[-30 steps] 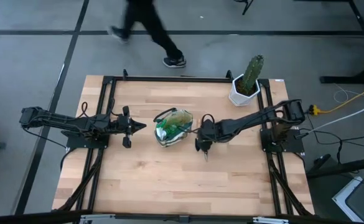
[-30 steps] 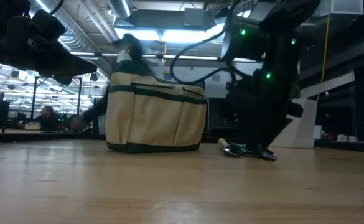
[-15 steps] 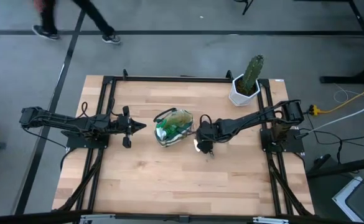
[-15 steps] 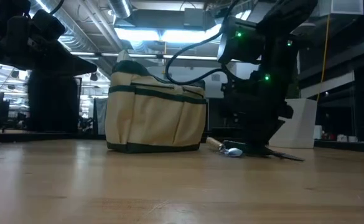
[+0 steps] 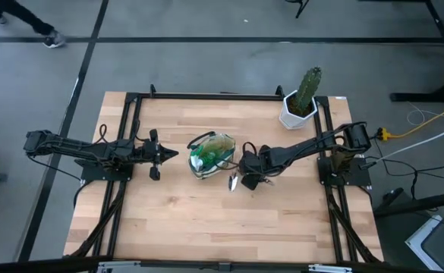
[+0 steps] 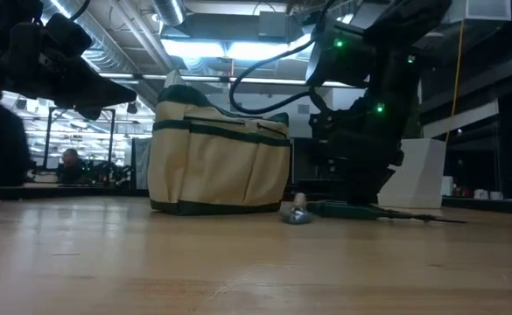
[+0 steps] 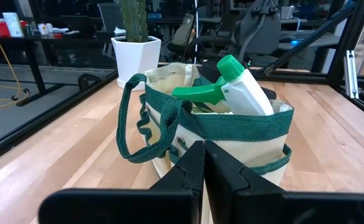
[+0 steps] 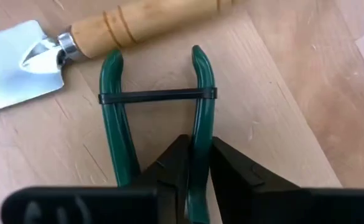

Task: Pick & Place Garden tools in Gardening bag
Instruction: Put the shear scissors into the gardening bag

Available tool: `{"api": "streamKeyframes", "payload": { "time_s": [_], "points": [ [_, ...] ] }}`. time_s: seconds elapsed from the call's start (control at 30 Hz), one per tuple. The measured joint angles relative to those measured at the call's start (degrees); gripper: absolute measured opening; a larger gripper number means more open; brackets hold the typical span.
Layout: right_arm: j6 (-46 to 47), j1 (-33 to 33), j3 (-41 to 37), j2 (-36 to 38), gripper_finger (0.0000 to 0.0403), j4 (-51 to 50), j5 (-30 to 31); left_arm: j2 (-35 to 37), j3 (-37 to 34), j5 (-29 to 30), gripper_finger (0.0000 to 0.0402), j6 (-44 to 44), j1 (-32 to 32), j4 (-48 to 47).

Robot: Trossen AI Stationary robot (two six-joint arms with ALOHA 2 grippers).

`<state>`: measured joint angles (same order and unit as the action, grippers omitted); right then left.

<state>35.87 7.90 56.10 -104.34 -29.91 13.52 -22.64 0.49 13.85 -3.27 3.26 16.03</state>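
Observation:
The beige gardening bag [image 5: 210, 154] with green trim stands upright on its base mid-table, with a green-and-white spray bottle [image 7: 241, 87] sticking out of its top. Right of it, a trowel [image 8: 76, 37] with a wooden handle and green-handled shears [image 8: 157, 106] lie flat on the wood. A black band ties the shears' two handles together. My right gripper [image 8: 197, 149] is down at the shears, shut on one handle. My left gripper [image 7: 203, 168] hovers shut just left of the bag, holding nothing. My right gripper pinches one of the shears' two green handles [image 8: 201, 118] between its two fingers [image 8: 169, 162], below the black band. The fingers come slanting down from the table's right. The shears lie flat on the table, both handles on the wood.
A cactus in a white faceted pot [image 5: 299, 106] stands at the far right corner. The trowel [image 5: 233, 182] lies between bag and right gripper [image 5: 247, 177]. Bare wood stretches along the table's near side.
My right gripper has shut on a green handle of the shears. The trowel has slid and turned on the table toward the bag. A person has walked off to the left beyond the far edge.

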Motion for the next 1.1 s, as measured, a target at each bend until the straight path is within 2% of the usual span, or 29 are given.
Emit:
{"api": "streamKeyframes", "payload": {
  "time_s": [0.17,0.3,0.5,0.7,0.87,1.1],
  "points": [
    [-0.1,0.02,0.0,-0.02,0.0067,0.29,0.19,-0.02,0.0,-0.01,0.0004,0.0,0.01,-0.01],
    [0.57,0.02,0.02,-0.02,0.004,0.16,0.15,0.0,0.0,0.0,0.0004,-0.02,0.0,0.0],
    [-1.88,-0.1,0.08,1.12,0.0029,-0.85,-2.59,-0.02,0.0,-0.01,0.0004,0.0,-0.01,0.0],
    [-2.5,0.21,-0.18,6.72,0.0029,-4.4,-6.86,-0.01,0.0,0.0,0.0004,0.0,-0.01,-0.01],
    [-2.47,0.08,-0.16,11.62,0.0029,-6.77,-5.4,0.01,0.01,0.0,0.0004,-0.02,0.0,0.01],
    [-2.42,0.02,-0.03,17.39,0.0029,-4.68,-4.22,0.01,0.02,0.0,0.0004,-0.02,0.01,-0.02]
  ]
}}
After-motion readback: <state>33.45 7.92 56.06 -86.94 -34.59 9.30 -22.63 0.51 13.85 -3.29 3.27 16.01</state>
